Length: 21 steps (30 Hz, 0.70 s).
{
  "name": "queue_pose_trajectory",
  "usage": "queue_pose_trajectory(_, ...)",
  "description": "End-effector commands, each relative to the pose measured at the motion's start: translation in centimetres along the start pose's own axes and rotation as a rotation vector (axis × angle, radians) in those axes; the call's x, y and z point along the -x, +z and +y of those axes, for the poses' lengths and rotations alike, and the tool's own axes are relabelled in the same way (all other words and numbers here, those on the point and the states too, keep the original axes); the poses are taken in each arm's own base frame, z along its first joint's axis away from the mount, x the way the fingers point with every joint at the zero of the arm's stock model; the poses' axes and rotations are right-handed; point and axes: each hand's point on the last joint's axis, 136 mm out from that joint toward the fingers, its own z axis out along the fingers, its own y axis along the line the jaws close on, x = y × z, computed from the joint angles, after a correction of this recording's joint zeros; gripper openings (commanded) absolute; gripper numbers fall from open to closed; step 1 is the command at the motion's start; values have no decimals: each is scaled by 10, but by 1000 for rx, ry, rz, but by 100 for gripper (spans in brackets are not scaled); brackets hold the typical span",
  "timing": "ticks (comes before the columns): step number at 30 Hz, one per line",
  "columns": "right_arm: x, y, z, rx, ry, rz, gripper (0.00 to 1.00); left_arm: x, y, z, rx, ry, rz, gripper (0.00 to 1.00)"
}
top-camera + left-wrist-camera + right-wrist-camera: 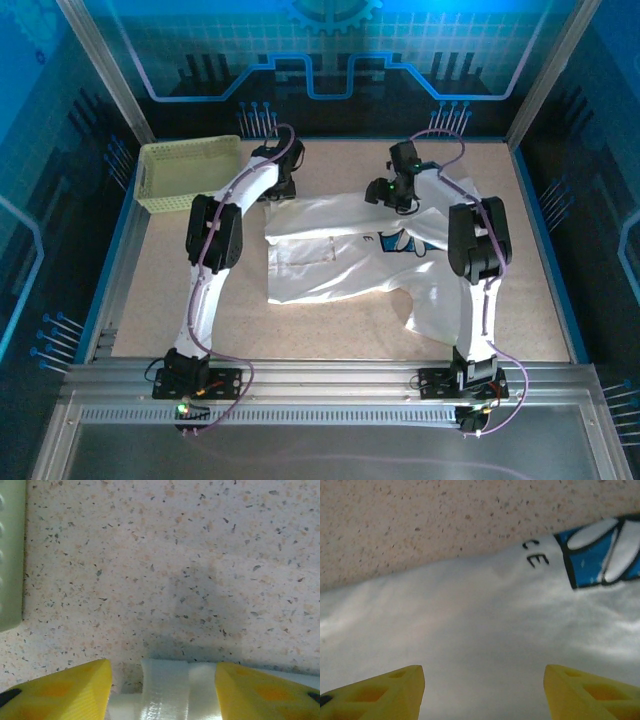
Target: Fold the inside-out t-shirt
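Observation:
The white t-shirt (pixel 340 250) lies partly folded and spread on the middle of the table, with its blue-and-dark graphic (pixel 405 240) facing up on the right. My left gripper (pixel 278 190) sits low at the shirt's far left corner. In the left wrist view its yellow fingers (pixel 75 690) stand apart, with a thick white cloth edge (pixel 167 690) lying between them untouched. My right gripper (pixel 398 200) hovers over the shirt's far edge near the graphic. In the right wrist view that gripper (pixel 483 672) is open above smooth white cloth (pixel 470 620), with the graphic (pixel 600 555) ahead to the right.
A pale yellow-green lattice basket (pixel 190 170) stands at the table's far left, and its wall (pixel 10 555) shows close beside the left gripper. Speckled tabletop (pixel 330 320) lies bare in front of the shirt. Blue enclosure walls ring the table.

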Motion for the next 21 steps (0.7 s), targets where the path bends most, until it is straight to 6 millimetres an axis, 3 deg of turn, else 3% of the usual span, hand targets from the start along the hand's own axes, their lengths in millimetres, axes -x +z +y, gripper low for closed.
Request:
queue_pose_trajectory(1,-5,18,-20,-55,52,59,65,-16,16,6,16,24,60,54)
queue_pose_trajectory(6,-6,26,-44,-107,120,83,66,-22,19,4,-15,28,82,49)
queue_pose_trajectory(12,-4,30,-52,-114,129,88,65,-28,22,1,-34,41,103,47)
queue_pose_trajectory(21,-1,24,-75,-182,179,86,66,-28,9,41,21,-38,64,33)
